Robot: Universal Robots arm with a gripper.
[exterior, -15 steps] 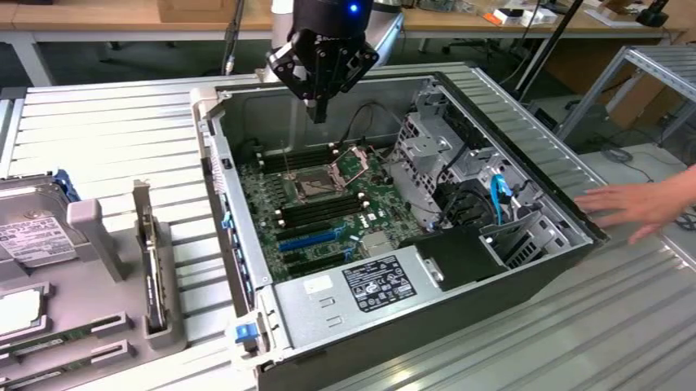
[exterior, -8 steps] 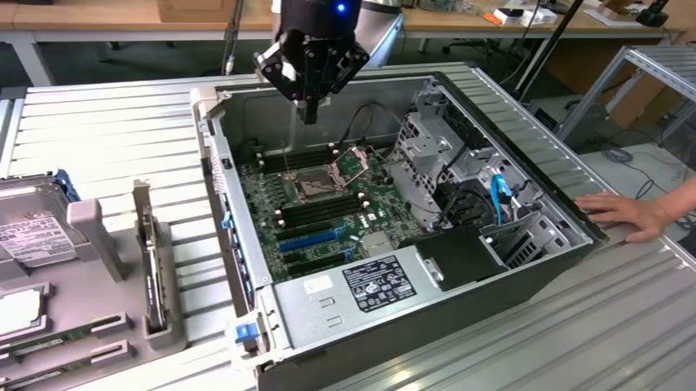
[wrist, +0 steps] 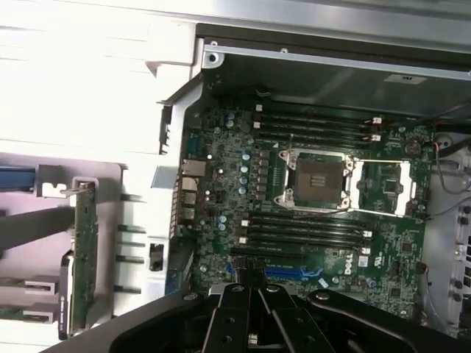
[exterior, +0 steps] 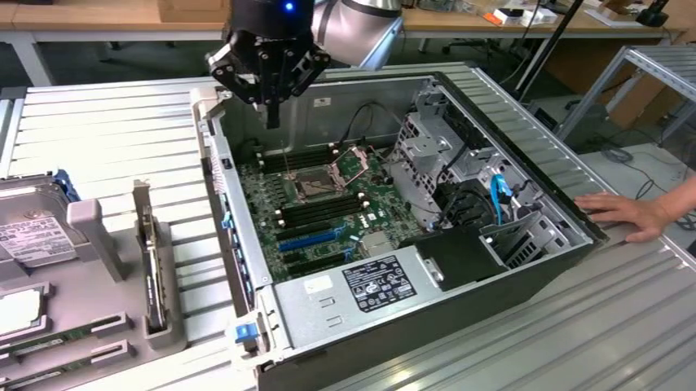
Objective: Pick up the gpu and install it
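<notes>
- The gpu lies in a holder on the table, at the exterior view's left, not yet picked up
- The gripper hangs over the case, fingers pressed together and empty; we judge a grasp needs them opened and aligned along the stick

Not much legible here tbh. The one clear brand is the white DELL logo printed on the green motherboard, close to the blue slot in the wrist view. A small round mark sits just beside it, too tiny to read. In the exterior view the power supply carries a black label with white print and a white sticker, both unreadable. Same goes for the pale label on the drive at the exterior view's left.
</notes>
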